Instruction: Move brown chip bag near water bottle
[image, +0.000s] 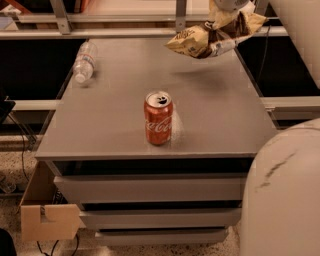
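The brown chip bag (215, 36) hangs in the air above the far right part of the grey cabinet top (115, 120), casting a shadow below it. My gripper (226, 11) is at the top edge of the view, shut on the bag's upper middle. The water bottle (84, 62) lies on its side at the far left of the top, cap toward the back. It is well to the left of the bag.
A red soda can (158, 117) stands upright near the middle front of the top. My white arm (295, 35) runs down the right side. A cardboard box (42, 212) sits on the floor at lower left. A metal rail (100, 32) runs behind the cabinet.
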